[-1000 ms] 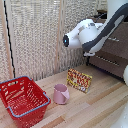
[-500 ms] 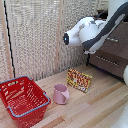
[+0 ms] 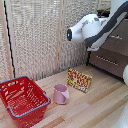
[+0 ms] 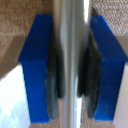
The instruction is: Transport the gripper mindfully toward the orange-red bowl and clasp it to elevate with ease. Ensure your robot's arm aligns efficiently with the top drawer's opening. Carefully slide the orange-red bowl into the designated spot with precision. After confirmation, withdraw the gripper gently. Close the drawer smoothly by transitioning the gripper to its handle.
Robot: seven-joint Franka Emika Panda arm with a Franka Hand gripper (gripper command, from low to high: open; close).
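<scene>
In the wrist view my gripper (image 4: pixel 73 65) has its two blue fingers (image 4: pixel 37 70) on either side of a slim silver bar, the handle (image 4: pixel 73 30), and the dark pads press against it. Brown wood shows behind the bar. In the exterior view the robot's arm (image 3: pixel 92 27) reaches to the brown dresser at that view's right, by the top drawer (image 3: pixel 119 44). The hand itself is hidden behind the arm there. The orange-red bowl is out of view in both frames.
A big red plastic basket (image 3: pixel 22 100) stands on the wooden floor at the exterior view's left. A pink cup (image 3: pixel 61 93) and a small colourful box (image 3: pixel 80 80) stand beside it. The lower drawer (image 3: pixel 107 62) sits below. A woven screen (image 3: pixel 35 40) stands behind.
The arm has moved a little up and to the right; it stays at the dresser. The basket, cup and box are where they were.
</scene>
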